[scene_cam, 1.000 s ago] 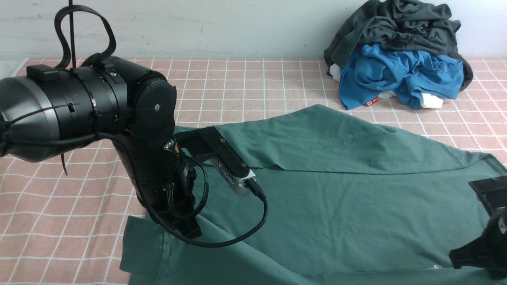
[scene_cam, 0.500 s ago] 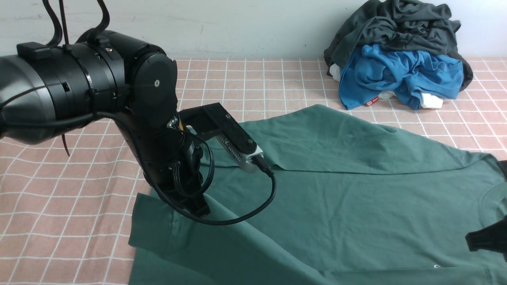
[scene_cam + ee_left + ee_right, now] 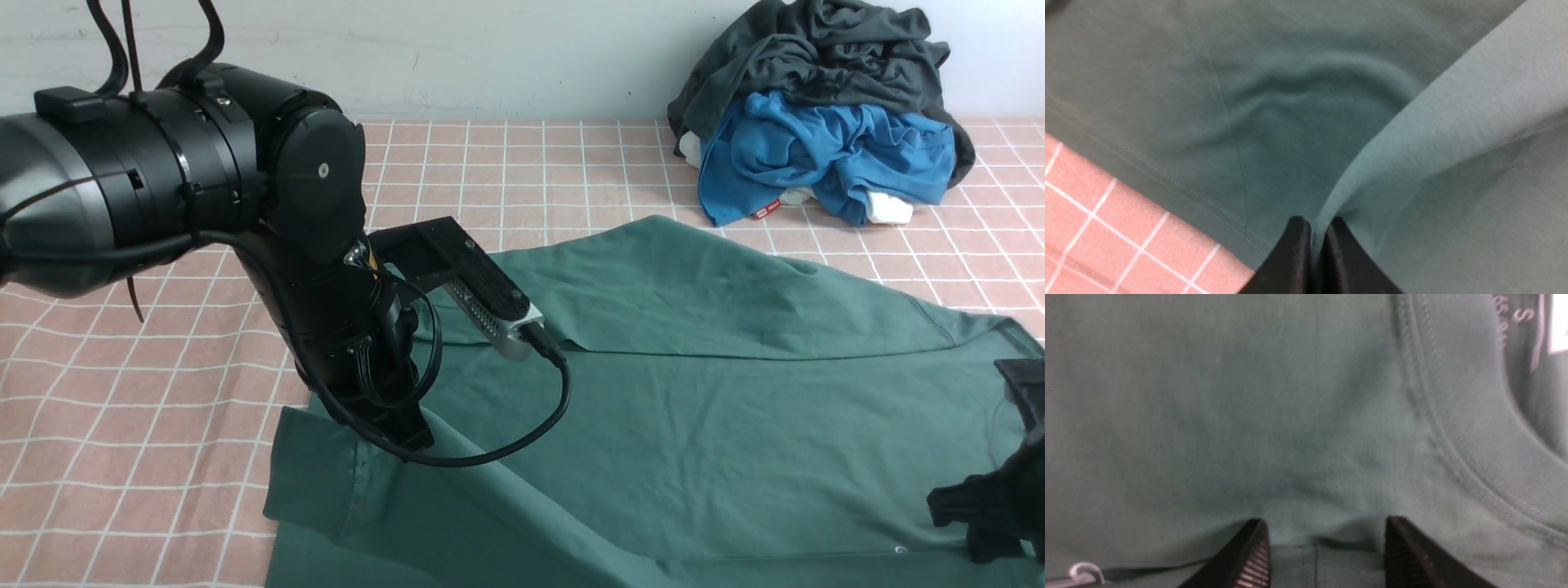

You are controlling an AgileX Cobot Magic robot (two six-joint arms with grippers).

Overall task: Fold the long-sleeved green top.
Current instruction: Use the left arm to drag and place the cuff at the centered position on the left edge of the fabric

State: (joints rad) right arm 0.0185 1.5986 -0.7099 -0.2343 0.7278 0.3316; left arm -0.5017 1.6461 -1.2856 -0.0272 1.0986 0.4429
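On my left, the left end effector (image 3: 411, 442) is pressed together on a raised fold of the green long-sleeved top (image 3: 694, 425); in the left wrist view the left end effector's (image 3: 1316, 228) two black fingers have a ridge of the cloth pinched between them, just beside the stitched hem (image 3: 1167, 183). The left arm (image 3: 204, 196) bulks large in front of me and hides part of the bench (image 3: 122, 457) with its pink checked cover, and its wrist camera (image 3: 490, 306) and looped cable (image 3: 522, 433) hang over the garment. The top lies spread across the middle and right of the bench, with one flap folded over along a crease (image 3: 694, 353) running across it. Far back on the right, just behind the top, a dark grey garment (image 3: 816, 57) is heaped over a bright blue garment (image 3: 824, 155) with a red tag (image 3: 763, 212). At the near right edge the right end effector (image 3: 980, 523) sits low over the top, close to the small white mark (image 3: 900, 550). In the right wrist view the right end effector's (image 3: 1325, 528) fingers are spread wide with nothing gripped, the cloth beneath them and the ribbed collar (image 3: 1474, 437) just beside.
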